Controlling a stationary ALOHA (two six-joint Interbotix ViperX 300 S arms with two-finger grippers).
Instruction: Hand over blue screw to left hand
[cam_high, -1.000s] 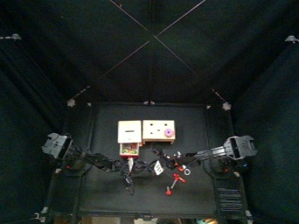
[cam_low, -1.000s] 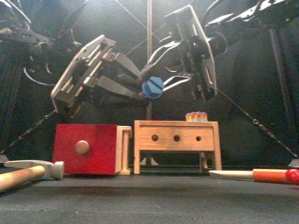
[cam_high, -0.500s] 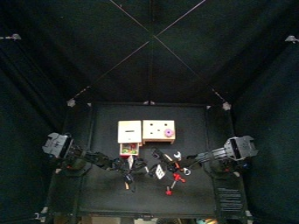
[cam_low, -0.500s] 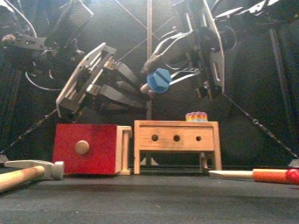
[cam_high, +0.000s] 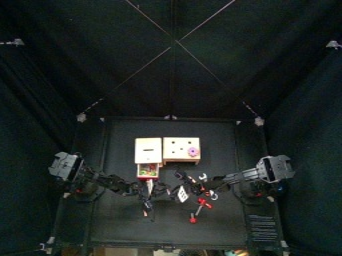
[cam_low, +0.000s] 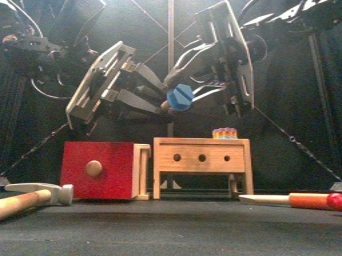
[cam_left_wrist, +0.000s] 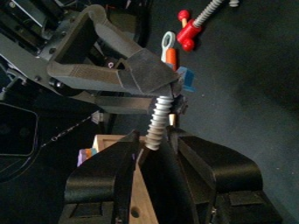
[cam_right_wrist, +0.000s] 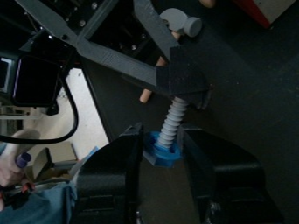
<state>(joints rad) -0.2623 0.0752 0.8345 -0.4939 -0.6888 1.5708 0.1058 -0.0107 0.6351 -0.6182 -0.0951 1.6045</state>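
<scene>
Both arms raised mid-air over table (cam_low: 174, 225), grippers meeting tip to tip in front of wooden box (cam_low: 201, 158). Right gripper (cam_low: 187, 92) angled down-left, clamped on blue head of blue screw (cam_low: 178, 97). Left gripper (cam_low: 150, 88) tilted down-right, jaws spread either side of grey threaded shank (cam_left_wrist: 160, 116), not visibly pinching it. Red block (cam_low: 102, 170) below left gripper.

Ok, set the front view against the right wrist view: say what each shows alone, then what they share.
Front only: the wooden box face-on, with its three holes. Right wrist only: the grey threaded shaft of the blue screw, running from the right gripper to the left gripper. Both: the screw's blue head between the two grippers.
</scene>
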